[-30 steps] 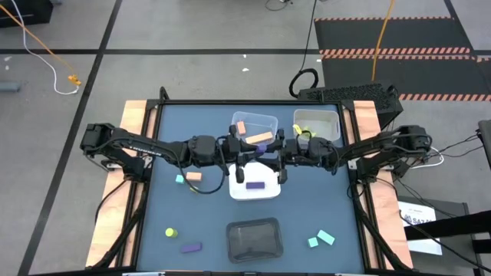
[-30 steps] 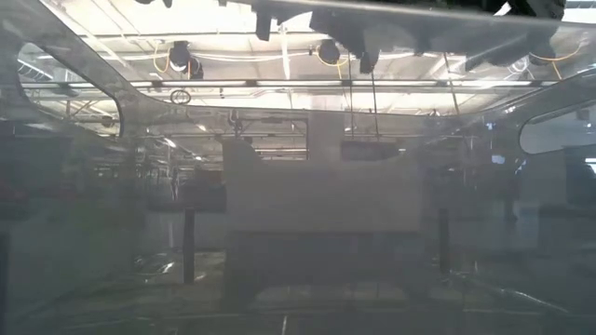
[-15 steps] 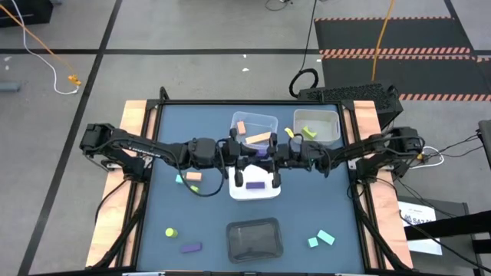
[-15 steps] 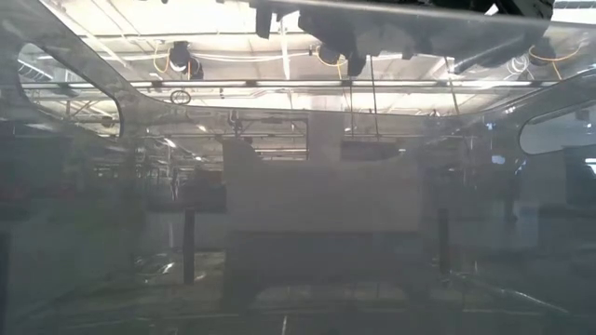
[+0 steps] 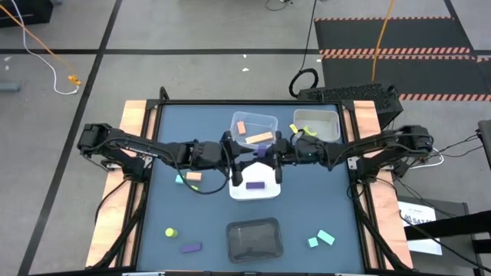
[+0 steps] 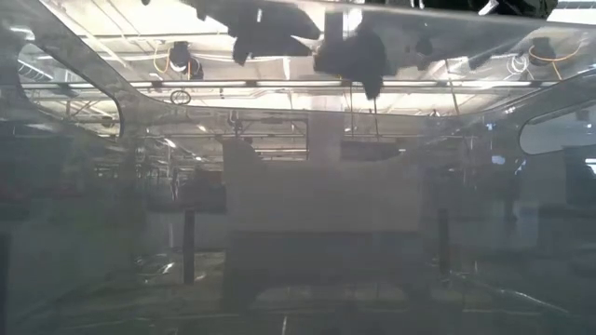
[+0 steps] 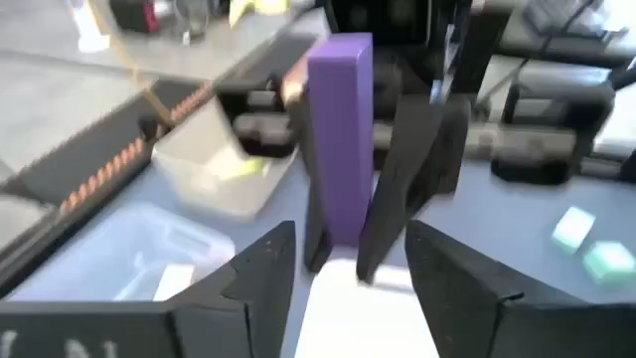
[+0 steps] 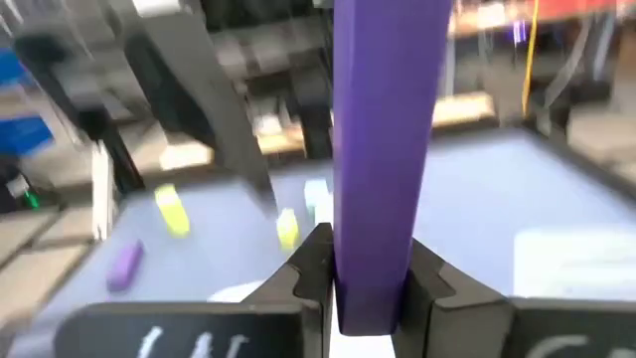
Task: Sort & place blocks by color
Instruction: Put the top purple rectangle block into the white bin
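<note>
High view looks straight down, low view level across the table (image 5: 192,222) — wrist cameras sit close, both facing one purple bar (image 7: 340,149).

Your left gripper (image 5: 236,158) and right gripper (image 5: 270,153) meet at the table's centre, both arms stretched inward from the sides. The left fingers (image 7: 260,268) stand apart; the right fingers (image 8: 310,261) are clamped.

Four trays (image 5: 255,240), two arms (image 5: 153,149), about twelve blocks (image 5: 191,248)

You see a purple bar (image 8: 383,149) in the dark right tool (image 8: 363,273), another purple bar (image 5: 255,184) in the white tray (image 5: 270,192), on a blue worktop (image 5: 322,199).
</note>
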